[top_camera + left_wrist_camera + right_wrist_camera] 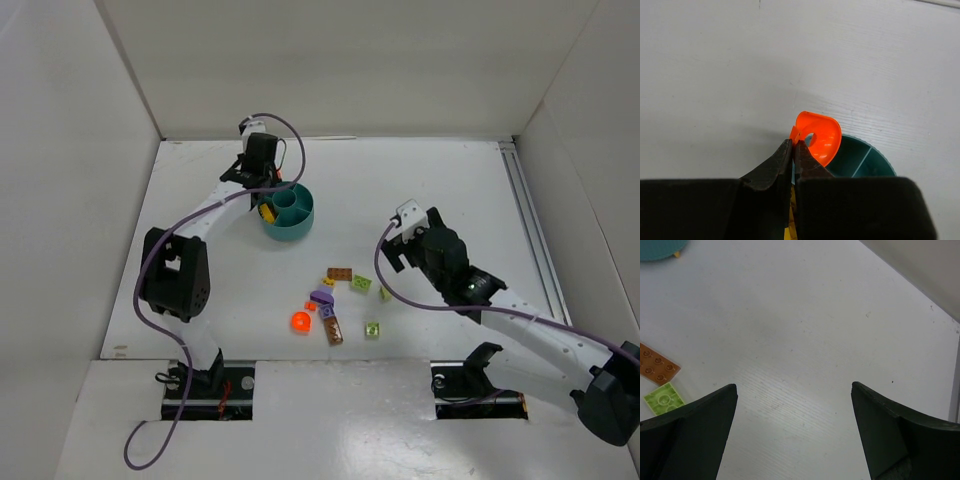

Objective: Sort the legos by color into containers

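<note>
Plastic bricks this tiny look light, stiff and slick, so we judge a firm pinch across flat opposite faces safest. Our left gripper is clamped on the thin edge of a curved orange-red plastic shell piece, poised at the far-left rim of the round teal plastic dish; so narrow a hold might let it pivot. The loose legos lie scattered on the white table, well apart from the dish on its near-right side. Our right gripper, jaws spread wide and empty, hangs to the dish's right. White walls rise behind the dish; we see open room between dish and scatter.
</note>
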You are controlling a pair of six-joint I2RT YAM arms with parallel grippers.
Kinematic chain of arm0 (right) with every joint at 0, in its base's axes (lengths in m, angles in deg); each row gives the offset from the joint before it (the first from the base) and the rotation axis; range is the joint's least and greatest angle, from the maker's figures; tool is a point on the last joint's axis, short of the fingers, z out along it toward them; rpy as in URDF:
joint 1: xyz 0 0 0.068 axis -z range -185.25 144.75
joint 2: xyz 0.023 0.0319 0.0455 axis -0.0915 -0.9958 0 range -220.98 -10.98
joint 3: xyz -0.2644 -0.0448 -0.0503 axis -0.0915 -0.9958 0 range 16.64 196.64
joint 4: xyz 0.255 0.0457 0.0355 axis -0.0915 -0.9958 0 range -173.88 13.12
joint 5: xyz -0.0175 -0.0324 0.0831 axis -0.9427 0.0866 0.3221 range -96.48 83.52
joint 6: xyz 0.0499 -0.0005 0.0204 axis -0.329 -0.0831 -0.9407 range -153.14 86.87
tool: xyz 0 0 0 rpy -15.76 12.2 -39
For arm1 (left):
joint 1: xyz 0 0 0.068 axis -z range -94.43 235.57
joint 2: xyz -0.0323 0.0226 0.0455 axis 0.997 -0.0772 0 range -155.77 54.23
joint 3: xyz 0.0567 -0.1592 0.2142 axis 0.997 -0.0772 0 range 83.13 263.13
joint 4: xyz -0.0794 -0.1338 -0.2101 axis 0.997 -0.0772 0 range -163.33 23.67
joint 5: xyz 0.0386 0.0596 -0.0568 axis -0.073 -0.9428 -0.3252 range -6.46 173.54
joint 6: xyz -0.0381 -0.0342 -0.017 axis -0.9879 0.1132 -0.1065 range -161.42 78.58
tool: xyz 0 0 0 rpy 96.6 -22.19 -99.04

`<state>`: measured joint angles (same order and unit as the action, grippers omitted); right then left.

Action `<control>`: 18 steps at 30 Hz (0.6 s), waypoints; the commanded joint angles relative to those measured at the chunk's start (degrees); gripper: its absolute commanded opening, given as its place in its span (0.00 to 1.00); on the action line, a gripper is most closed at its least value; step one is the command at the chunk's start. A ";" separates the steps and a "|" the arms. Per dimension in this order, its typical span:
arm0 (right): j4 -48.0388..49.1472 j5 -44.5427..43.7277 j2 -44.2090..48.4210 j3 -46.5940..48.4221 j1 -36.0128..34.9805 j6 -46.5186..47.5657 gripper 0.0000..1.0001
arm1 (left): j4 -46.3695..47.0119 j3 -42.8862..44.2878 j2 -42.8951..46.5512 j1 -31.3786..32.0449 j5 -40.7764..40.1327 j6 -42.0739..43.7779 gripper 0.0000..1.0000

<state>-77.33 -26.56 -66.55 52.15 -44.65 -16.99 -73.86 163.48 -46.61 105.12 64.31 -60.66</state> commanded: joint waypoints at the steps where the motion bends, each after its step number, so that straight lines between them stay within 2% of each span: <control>1: 1.06 0.39 -0.15 2.02 1.51 0.21 1.00 | 0.59 2.96 -0.23 0.22 0.85 2.28 0.00; 5: 1.06 1.00 -0.67 2.02 2.04 0.73 1.00 | 0.06 3.49 -2.25 0.22 1.65 2.90 0.00; 10: 1.06 1.53 -0.68 1.50 2.57 0.73 1.00 | -4.86 6.65 -4.81 0.22 -1.17 1.50 0.01; 12: 1.06 1.53 -0.68 1.50 2.57 0.73 1.00 | -4.86 6.65 -4.81 0.22 -0.46 1.49 0.08; 13: 1.06 1.53 -0.68 1.50 2.57 0.73 1.00 | -5.38 6.65 -4.81 0.22 0.23 1.49 0.16; 15: 1.06 1.53 -0.68 1.50 3.10 0.73 1.00 | -5.39 5.86 -4.02 0.22 0.76 1.49 0.25; 18: 1.06 2.06 -0.07 1.50 3.10 0.73 1.00 | -5.39 5.34 -2.44 0.22 0.77 1.49 0.27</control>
<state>-77.76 -25.09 -67.33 52.15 -42.04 -16.38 -78.48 167.77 -51.90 105.12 65.14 -59.29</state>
